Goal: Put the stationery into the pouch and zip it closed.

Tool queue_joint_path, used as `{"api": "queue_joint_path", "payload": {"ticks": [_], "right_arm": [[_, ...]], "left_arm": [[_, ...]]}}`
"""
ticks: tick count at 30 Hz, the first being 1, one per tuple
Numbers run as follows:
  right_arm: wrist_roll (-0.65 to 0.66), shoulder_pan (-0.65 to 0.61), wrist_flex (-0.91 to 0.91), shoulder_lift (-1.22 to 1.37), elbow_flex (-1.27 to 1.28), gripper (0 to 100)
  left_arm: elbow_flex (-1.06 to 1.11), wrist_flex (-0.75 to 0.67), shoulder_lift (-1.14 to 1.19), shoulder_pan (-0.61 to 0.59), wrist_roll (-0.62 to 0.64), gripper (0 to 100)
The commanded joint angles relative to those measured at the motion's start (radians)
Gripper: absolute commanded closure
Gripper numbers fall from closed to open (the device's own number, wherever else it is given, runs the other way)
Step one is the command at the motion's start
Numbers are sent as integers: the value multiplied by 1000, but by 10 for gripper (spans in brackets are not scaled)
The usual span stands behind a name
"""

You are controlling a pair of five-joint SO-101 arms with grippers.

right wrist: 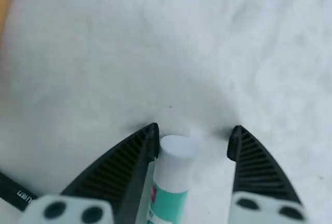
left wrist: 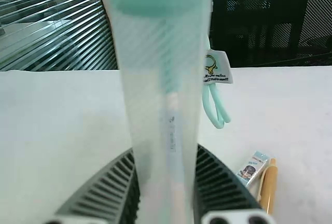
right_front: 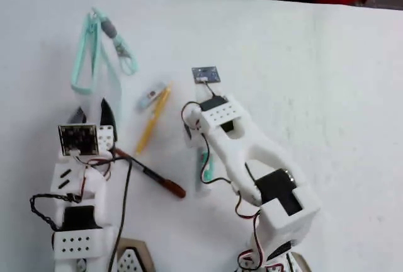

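The clear pouch (right_front: 83, 58) with mint trim lies in the upper left of the high view, its long axis running down toward the left tool (right_front: 92, 113). That tool is clamped on the pouch's near end. In the left wrist view the translucent pouch rises straight up the middle of the frame from between the two dark fingers (left wrist: 223, 187), with a white tag (left wrist: 218, 69) and a mint loop (left wrist: 215, 105) hanging at its right edge.

A white-capped teal stick (right wrist: 171, 182) stands at the bottom centre of the right wrist view, between the spread fingers of the right tool (right wrist: 192, 130). It touches the left finger and stays apart from the right one.

On the white worktop (right_front: 302, 64), between the two arms, lie a yellow pen (right_front: 153, 118), a small box (right_front: 151, 97) just beside its upper end, and a dark pen (right_front: 151, 174) with a red tip
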Motion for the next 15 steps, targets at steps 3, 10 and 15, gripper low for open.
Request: {"api": "queue_joint_path", "payload": {"ticks": [3,10,15], "right_arm": [[-6,12,-24,5,-34,786],[-6,12,-22,5,-34,803],[-3,12,-33,5,-34,950]], "left_arm": [[-3,-11,5,-19,5,920],[-3,-11,5,-19,5,920],[-3,-11,5,-19,5,920]]}}
